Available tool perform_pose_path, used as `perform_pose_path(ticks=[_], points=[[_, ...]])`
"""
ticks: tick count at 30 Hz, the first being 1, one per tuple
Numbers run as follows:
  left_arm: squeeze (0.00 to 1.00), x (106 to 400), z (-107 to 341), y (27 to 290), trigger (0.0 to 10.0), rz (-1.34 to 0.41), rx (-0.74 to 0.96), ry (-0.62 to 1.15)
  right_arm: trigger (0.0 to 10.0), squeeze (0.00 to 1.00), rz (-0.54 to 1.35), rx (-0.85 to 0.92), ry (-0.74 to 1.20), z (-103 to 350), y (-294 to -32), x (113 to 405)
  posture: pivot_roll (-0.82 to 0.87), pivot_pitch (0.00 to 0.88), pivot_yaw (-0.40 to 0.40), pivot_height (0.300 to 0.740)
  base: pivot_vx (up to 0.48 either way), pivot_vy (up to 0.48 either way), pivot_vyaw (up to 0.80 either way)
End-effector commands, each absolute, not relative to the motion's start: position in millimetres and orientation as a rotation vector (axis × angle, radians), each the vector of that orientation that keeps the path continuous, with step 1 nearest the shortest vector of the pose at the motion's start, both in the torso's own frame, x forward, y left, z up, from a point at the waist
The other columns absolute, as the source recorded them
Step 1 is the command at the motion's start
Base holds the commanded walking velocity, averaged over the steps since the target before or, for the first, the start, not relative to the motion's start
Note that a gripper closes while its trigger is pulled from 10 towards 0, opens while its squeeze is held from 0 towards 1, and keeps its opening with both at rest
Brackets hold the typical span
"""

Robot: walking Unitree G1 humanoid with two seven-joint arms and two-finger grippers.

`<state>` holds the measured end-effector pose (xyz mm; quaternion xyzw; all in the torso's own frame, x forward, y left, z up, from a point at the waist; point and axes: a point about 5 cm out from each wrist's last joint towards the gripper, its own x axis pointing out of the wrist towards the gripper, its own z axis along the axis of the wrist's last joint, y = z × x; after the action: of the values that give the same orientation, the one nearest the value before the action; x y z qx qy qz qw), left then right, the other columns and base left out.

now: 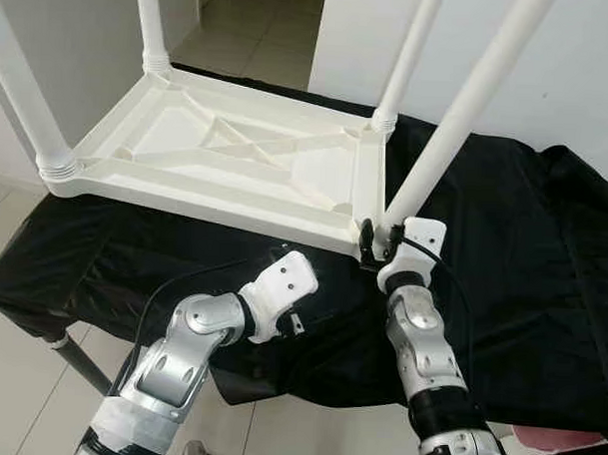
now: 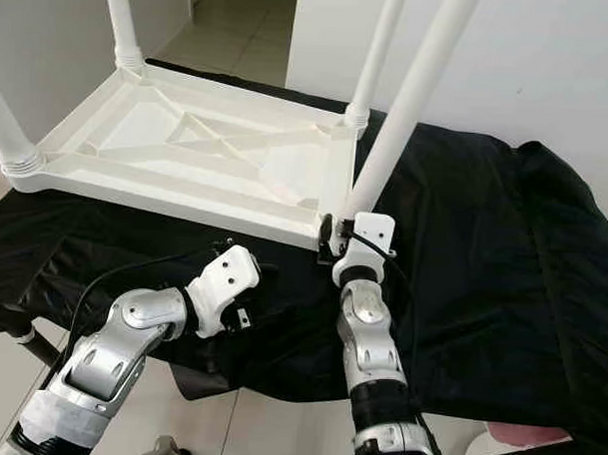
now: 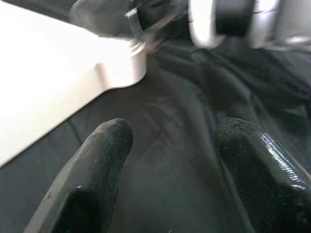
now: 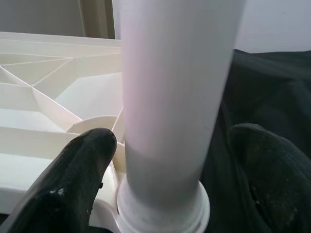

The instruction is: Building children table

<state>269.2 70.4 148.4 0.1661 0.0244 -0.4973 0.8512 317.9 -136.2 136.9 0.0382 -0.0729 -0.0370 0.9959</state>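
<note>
black cloth pads the upturned tabletop. right claw, fingers apart, straddles the near-corner leg, probably to seat it. left claw, open and empty, waits beside the tabletop's edge.

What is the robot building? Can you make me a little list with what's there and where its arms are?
Thing being built: white table top, upside down
Lying on: black cloth
Legs standing up: four
Near right leg: leaning, base at the table's corner
Right end effector: fingers on either side of that leg's base, a gap at each side
Left end effector: open above the cloth, near the table's edge
</note>
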Motion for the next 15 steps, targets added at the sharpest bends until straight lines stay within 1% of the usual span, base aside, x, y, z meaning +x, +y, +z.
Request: perform_pose_path(ticks=[1, 2, 4, 5, 6, 8, 12, 15], points=[[0.0, 273.9, 150.8, 74.3, 10.0, -0.913, 0.32, 0.035, 10.0, 1.0, -0.069, 0.057, -0.138, 134.8, -140.3, 312.5, 0.06, 0.098, -0.14, 0.74, 0.0, 0.0, 0.0], [0.0, 275.5, 153.4, 77.7, 10.0, -0.89, 0.294, 0.031, 10.0, 1.0, -0.054, 0.06, -0.148, 135.0, -140.7, 305.3, 0.07, 0.104, -0.14, 0.74, 0.0, 0.0, 0.0], [0.0, 275.5, 153.4, 77.7, 10.0, -0.89, 0.294, 0.031, 10.0, 1.0, -0.054, 0.06, -0.148, 135.0, -140.7, 305.3, 0.07, 0.104, -0.14, 0.74, 0.0, 0.0, 0.0], [0.0, 276.9, 154.8, 81.6, 10.0, -0.87, 0.279, 0.031, 10.0, 1.0, -0.035, 0.056, -0.153, 133.5, -140.5, 298.1, 0.07, 0.101, -0.143, 0.74, 0.0, 0.0, 0.0], [0.0, 276.9, 154.8, 81.6, 10.0, -0.87, 0.279, 0.031, 10.0, 1.0, -0.035, 0.056, -0.153, 133.5, -140.5, 298.1, 0.07, 0.101, -0.143, 0.74, 0.0, 0.0, 0.0], [0.0, 280.1, 156.7, 89.0, 10.0, -0.838, 0.277, 0.024, 10.0, 1.0, -0.008, 0.038, -0.141, 127.0, -141.4, 284.0, 0.06, 0.098, -0.138, 0.74, 0.0, 0.0, 0.0], [0.0, 282.3, 159.5, 92.7, 10.0, -0.827, 0.267, 0.012, 10.0, 1.0, 0.001, 0.02, -0.132, 123.4, -143.7, 274.2, 0.06, 0.094, -0.132, 0.74, 0.0, 0.0, 0.0], [0.0, 293.4, 163.9, 101.6, 10.0, -0.773, 0.299, 0.0, 10.0, 1.0, 0.087, 0.008, -0.137, 121.0, -139.6, 263.5, 0.06, 0.09, -0.124, 0.74, 0.0, 0.0, 0.0]])
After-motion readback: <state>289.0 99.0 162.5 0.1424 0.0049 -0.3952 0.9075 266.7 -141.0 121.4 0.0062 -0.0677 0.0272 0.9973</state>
